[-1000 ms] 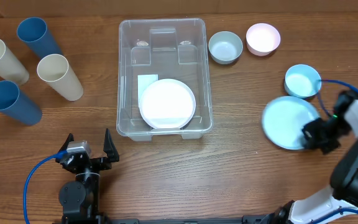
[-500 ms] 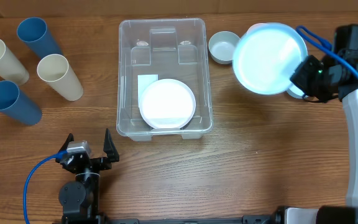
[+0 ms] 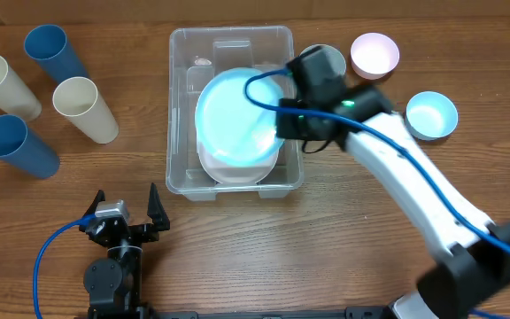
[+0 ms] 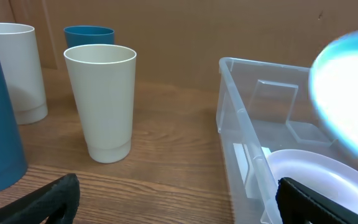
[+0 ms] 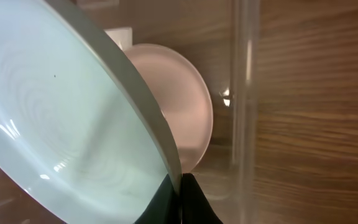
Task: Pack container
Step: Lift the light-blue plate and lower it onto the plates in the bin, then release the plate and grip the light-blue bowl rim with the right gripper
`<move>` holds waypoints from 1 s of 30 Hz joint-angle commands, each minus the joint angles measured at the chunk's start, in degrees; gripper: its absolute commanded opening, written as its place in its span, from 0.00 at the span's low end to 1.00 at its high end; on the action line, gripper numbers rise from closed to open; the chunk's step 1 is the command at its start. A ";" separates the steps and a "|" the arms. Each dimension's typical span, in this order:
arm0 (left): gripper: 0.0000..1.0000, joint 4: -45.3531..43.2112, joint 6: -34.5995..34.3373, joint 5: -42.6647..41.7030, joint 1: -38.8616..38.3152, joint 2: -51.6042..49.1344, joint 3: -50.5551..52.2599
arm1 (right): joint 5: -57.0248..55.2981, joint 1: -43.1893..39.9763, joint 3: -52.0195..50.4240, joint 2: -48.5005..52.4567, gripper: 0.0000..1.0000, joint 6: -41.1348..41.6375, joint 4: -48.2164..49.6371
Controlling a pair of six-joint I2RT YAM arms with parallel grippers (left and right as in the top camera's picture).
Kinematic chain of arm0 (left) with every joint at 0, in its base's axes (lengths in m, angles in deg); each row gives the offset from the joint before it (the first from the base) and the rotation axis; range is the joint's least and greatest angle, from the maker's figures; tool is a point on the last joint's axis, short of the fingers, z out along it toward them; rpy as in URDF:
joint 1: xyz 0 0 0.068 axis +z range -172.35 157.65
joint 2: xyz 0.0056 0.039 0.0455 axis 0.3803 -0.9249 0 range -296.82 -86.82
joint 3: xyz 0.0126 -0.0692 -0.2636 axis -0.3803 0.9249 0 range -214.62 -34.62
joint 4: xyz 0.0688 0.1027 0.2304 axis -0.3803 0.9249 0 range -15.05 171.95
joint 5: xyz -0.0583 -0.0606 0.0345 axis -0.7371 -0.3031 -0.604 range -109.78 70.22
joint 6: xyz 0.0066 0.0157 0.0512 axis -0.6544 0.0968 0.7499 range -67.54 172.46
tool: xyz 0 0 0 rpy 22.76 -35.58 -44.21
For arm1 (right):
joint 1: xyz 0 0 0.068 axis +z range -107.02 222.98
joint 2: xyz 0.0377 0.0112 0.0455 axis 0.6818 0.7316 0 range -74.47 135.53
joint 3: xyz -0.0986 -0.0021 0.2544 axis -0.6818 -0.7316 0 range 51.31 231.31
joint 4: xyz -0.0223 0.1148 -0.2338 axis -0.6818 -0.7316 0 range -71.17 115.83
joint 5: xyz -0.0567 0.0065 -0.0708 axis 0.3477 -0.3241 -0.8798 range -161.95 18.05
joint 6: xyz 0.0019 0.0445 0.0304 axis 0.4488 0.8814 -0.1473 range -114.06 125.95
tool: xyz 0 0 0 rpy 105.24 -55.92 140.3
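The clear container (image 3: 177, 106) stands at the table's middle with a white plate (image 3: 237, 170) flat on its floor. My right gripper (image 3: 283, 120) is shut on the rim of a light blue plate (image 3: 233, 115), which hangs tilted over the container, above the white plate. In the right wrist view the gripper (image 5: 180, 200) pinches the blue plate (image 5: 61, 112) edge, with the white plate (image 5: 188, 118) and container wall (image 5: 244, 93) behind. My left gripper (image 3: 124, 209) sits open near the front edge. From the left gripper (image 4: 179, 208) I see the container (image 4: 241, 124) and blue plate (image 4: 347, 93).
Two blue cups (image 3: 51, 51) (image 3: 18, 144) and two cream cups (image 3: 3, 84) (image 3: 84, 109) stand left of the container. A pink bowl (image 3: 374, 55) and a light blue bowl (image 3: 431, 115) sit to its right. The right arm reaches diagonally across the right half of the table.
My right arm has lifted the blue plate off the table at the right and carried it left, to over the container. The left arm has not moved.
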 commanded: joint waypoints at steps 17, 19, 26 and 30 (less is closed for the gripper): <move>1.00 -0.07 1.03 -0.83 0.22 0.46 0.20 | 1.51 1.75 1.18 7.72 0.64 -5.16 0.50; 1.00 -0.07 1.01 -0.83 0.22 0.46 0.20 | 1.51 1.75 2.67 7.58 0.61 -5.20 -0.83; 1.00 -0.07 1.01 -0.83 0.22 0.46 0.20 | -11.41 -5.66 28.72 7.58 0.68 -0.13 -19.50; 1.00 -0.07 1.03 -0.83 0.22 0.46 0.20 | -10.03 -29.62 27.63 8.55 0.76 2.80 -21.70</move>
